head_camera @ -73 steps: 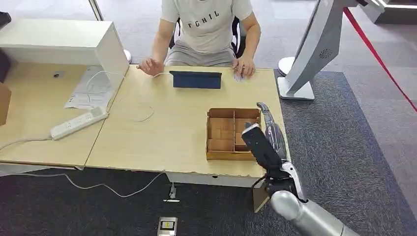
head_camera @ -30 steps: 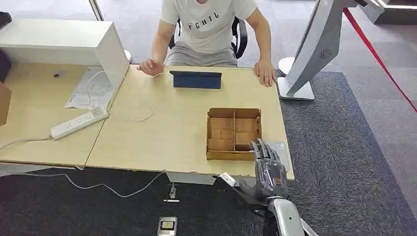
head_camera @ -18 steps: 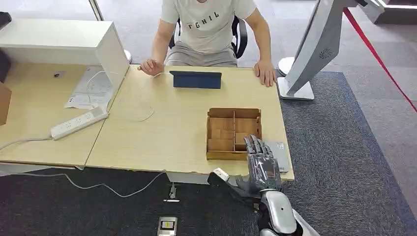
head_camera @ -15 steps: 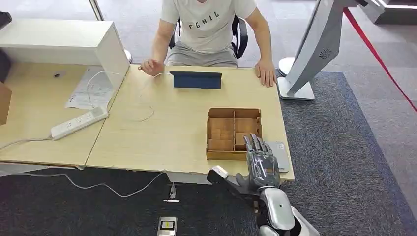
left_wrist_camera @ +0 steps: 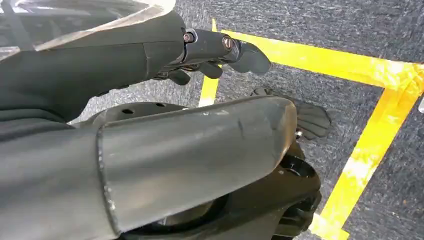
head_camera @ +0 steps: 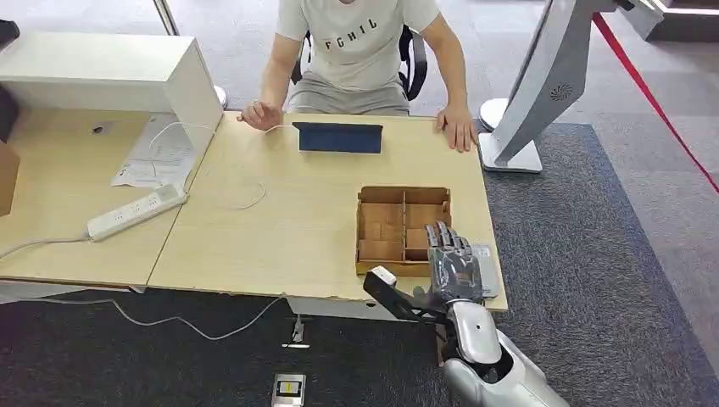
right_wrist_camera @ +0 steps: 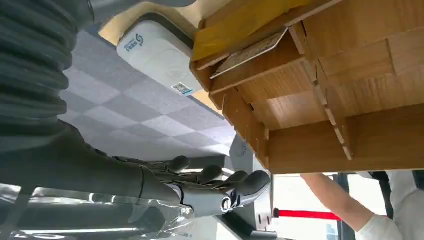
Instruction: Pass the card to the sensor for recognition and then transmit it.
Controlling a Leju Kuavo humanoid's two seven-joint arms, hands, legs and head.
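Carpet floor, grey, is crossed by a red barrier strip; a white kiosk stand is set at the far right.

Bench, pale wood, is attended at its far side by a seated person, both of whose hands are laid on the far edge. A dark tablet and a white power strip are carried on it.

Wooden box, divided into compartments, is placed near the front right corner.

Right robot hand is held over the box's near right corner, fingers spread, nothing gripped. Of the left robot hand, hanging over the floor, the fingers are extended and open.

Sensor, a flat grey reader, is laid just beside the box.

Card is seen leaning inside a box compartment.

Step judged in hand: reaching for the card, pickup not yet made. A thin edge pinch is called for next, then a lift clear of the dividers.
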